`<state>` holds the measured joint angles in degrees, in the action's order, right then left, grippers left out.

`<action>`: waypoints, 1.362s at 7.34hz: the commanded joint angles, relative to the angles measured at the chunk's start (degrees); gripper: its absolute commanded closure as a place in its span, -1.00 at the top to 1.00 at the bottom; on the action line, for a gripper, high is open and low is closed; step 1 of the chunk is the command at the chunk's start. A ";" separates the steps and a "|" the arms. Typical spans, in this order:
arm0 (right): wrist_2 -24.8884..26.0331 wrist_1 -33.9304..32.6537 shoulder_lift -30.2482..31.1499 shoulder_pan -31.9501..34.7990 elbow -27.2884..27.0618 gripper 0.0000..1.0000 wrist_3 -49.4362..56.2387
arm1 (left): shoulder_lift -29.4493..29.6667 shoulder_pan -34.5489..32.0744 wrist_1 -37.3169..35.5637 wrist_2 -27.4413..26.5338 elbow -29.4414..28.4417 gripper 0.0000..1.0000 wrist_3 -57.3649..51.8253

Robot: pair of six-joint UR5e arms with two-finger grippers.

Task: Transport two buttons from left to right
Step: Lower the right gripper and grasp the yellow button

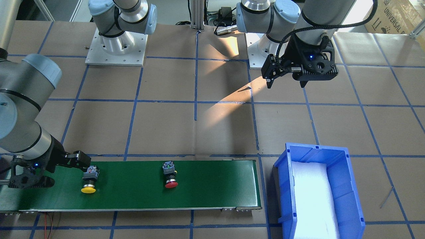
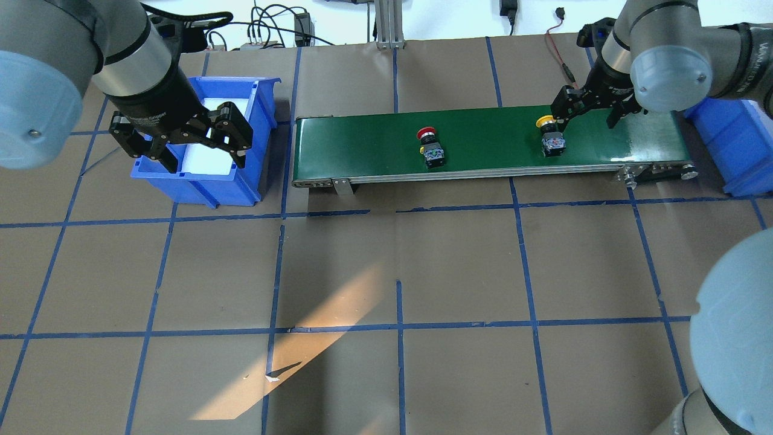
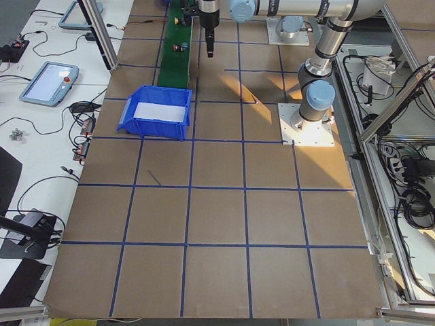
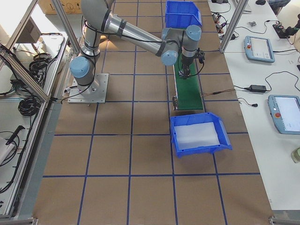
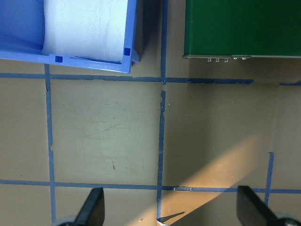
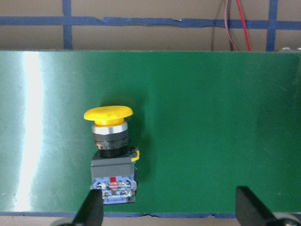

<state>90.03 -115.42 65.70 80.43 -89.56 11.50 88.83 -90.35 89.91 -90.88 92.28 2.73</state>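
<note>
The right gripper (image 2: 584, 118), fingers (image 6: 91, 209) open, should centre over the yellow button (image 6: 110, 155) before closing on its base; the left gripper (image 2: 207, 162) is open too.

A blue bin (image 3: 153, 128) with a white liner (image 3: 162, 111) sits by the table's (image 3: 217, 217) long edge opposite the robot. Beyond it a green belt (image 3: 174, 66) runs along that edge toward the far end, carrying the red button (image 3: 180, 47) and, farther on, the yellow button (image 3: 178, 20). The left gripper (image 3: 210, 47) hangs beside the belt.
</note>
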 commanded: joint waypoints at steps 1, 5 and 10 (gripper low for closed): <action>0.06 -2.43 -2.23 1.66 -0.61 1.00 -0.52 | -0.06 0.00 0.00 0.00 0.00 1.00 0.00; 0.94 -1.39 -2.95 1.31 -0.87 -0.45 -0.08 | 0.03 0.00 0.00 0.00 0.00 1.00 0.00; 5.14 0.01 -0.33 -2.97 0.79 -0.77 9.88 | -0.06 0.00 0.00 0.00 0.00 1.00 0.00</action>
<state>92.90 -116.50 63.67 79.87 -89.20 15.43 88.85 -90.35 89.91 -90.88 92.28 2.72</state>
